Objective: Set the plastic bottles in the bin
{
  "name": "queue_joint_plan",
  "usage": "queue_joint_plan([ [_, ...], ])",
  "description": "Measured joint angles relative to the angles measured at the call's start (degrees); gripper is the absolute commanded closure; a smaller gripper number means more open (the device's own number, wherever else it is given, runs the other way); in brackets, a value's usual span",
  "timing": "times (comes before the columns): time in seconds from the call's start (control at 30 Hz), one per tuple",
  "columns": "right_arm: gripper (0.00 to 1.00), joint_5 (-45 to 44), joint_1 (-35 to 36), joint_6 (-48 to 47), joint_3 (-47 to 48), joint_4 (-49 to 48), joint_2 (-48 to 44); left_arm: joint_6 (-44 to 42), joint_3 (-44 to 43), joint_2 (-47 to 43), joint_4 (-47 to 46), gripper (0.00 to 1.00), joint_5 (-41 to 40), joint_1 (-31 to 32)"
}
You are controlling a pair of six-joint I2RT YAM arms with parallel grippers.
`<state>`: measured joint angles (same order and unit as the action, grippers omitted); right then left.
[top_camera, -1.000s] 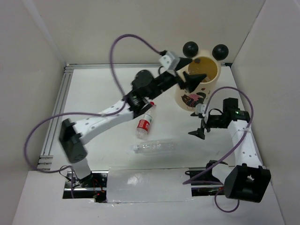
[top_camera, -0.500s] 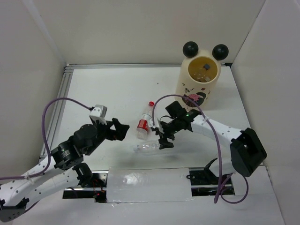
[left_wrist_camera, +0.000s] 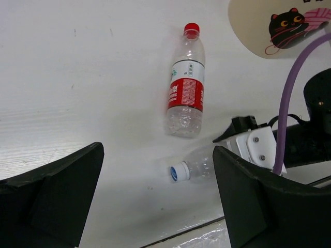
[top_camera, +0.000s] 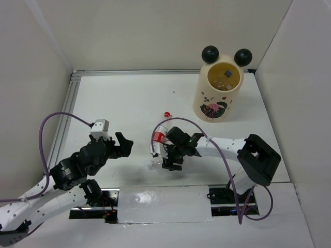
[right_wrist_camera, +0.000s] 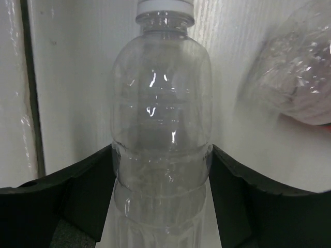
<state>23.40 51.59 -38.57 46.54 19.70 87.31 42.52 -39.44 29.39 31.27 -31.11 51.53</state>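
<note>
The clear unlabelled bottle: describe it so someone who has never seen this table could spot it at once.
From the tall cream bin with black ball ears, come toward the table's near edge, where two bottles lie. The clear bottle lies nearer, straddled by the right gripper: no label and a pale cap, while its neighbour has a red label and red cap.

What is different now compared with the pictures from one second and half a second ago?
The left hand drew back from over the bin to the near left, open. The right hand swung left and now straddles the clear bottle; a grip is not certain. That bottle, the red-labelled bottle and the bin stayed put.
</note>
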Motion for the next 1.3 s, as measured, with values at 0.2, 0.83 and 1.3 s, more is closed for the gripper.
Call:
queue_joint_plan([
  [0.2, 0.67, 0.2, 0.5, -0.2, -0.9, -0.9, -0.9, 1.8, 0.9, -0.4, 1.3, 0.01, -1.3, 0.0],
  [0.83, 0.72, 30.3, -40.5, -15.3, 17.1, 3.5, -27.7, -4.4, 2.1, 20.1, -15.8, 0.01, 7.7, -4.5],
  [1.3, 0.70, 45.4, -56.8, -15.3, 27.1, -11.1, -10.1, -8.1, 0.9, 36.9, -24.2, 0.01, 16.1, -5.3],
])
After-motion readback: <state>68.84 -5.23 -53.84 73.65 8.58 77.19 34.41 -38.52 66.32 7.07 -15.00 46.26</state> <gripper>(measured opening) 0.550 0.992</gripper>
